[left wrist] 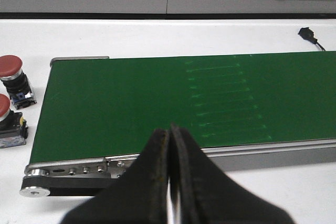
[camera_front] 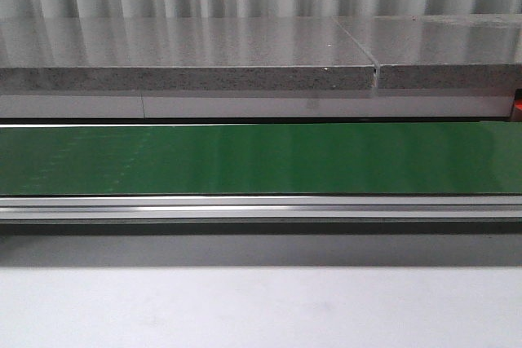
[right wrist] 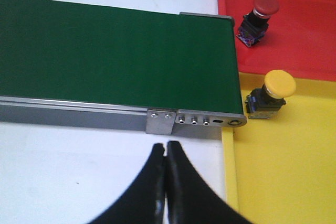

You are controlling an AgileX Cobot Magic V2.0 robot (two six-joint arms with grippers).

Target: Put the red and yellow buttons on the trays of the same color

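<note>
Presently both grippers, left (left wrist: 169,182) and right (right wrist: 166,182), closed, empty; red button (right wrist: 255,20) on red tray (right wrist: 299,40); yellow button (right wrist: 269,97) on yellow tray (right wrist: 294,171), at belt's (right wrist: 105,56) 3 o'clock end; two red buttons (left wrist: 14,80) off its 9 o'clock end.

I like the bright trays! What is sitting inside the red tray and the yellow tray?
The red tray holds one red button. The yellow tray holds one yellow button near the belt's end. The picture cuts off both trays, so the rest is unseen.
</note>
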